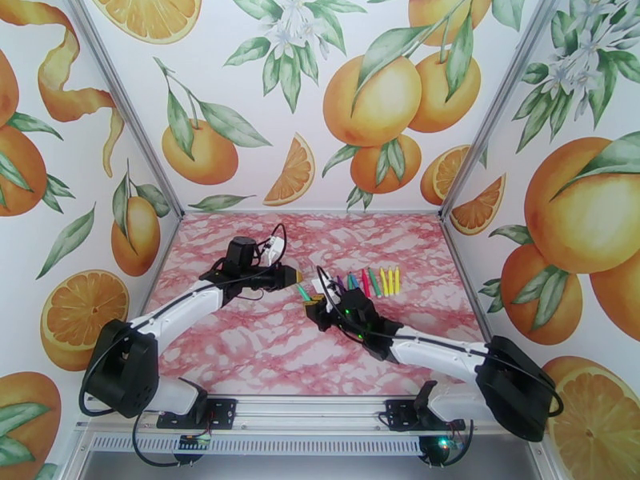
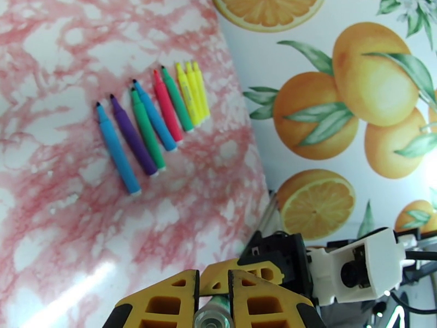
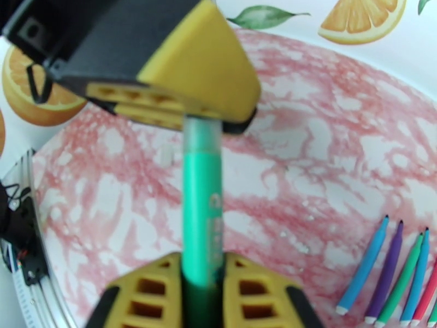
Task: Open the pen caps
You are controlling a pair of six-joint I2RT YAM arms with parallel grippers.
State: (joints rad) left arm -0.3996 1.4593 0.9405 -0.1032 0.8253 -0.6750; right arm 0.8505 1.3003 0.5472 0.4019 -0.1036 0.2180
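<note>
A green pen [image 1: 304, 293] hangs over the middle of the pink marble table [image 1: 240, 346], held at both ends. My left gripper [image 1: 294, 275] is shut on its pale, see-through cap [image 3: 202, 135], whose round end shows between the yellow fingers [image 2: 164, 302] of that gripper [image 2: 213, 282]. My right gripper [image 3: 202, 269] [image 1: 318, 301] is shut on the green barrel [image 3: 202, 214]. The cap still sits on the barrel. Several more pens [image 2: 155, 118] in blue, purple, green, red and yellow lie side by side in a row [image 1: 372, 282] with their dark pointed tips showing.
The row of pens [image 3: 393, 274] lies just right of my right gripper. Orange-print walls [image 1: 344, 114] close in the table at the back and on both sides. The right wrist camera housing [image 2: 360, 269] sits close beside my left gripper.
</note>
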